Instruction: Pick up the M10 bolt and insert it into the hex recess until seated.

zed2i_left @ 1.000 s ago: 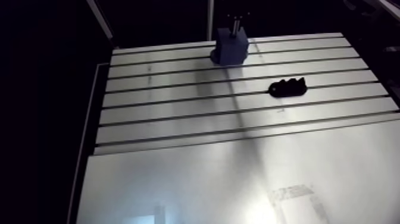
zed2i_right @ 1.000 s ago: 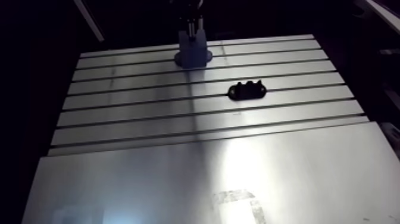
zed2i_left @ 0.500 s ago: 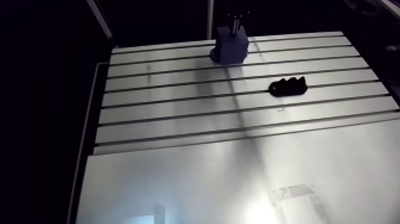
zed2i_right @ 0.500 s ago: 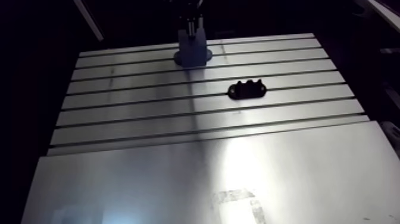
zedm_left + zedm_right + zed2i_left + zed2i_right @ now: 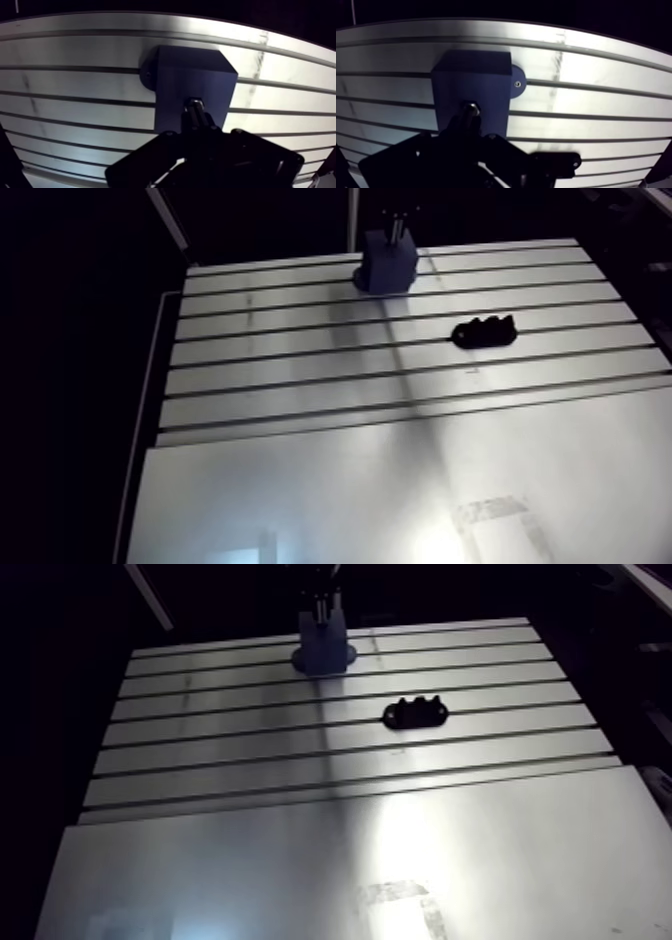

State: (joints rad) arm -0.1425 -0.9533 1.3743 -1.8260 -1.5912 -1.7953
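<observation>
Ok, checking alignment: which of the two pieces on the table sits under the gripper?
The blue block, directly below the gripper and the bolt it holds. The low black piece lies apart on the slotted table, away from the gripper.

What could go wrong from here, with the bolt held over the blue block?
1. The bolt in the gripper hides the recess in the blue block, so hex alignment cannot be checked; it may jam or rest on the top face unseated.
2. Little of the bolt shows past the gripper; a poor grip could let it tilt when pressed down.
</observation>
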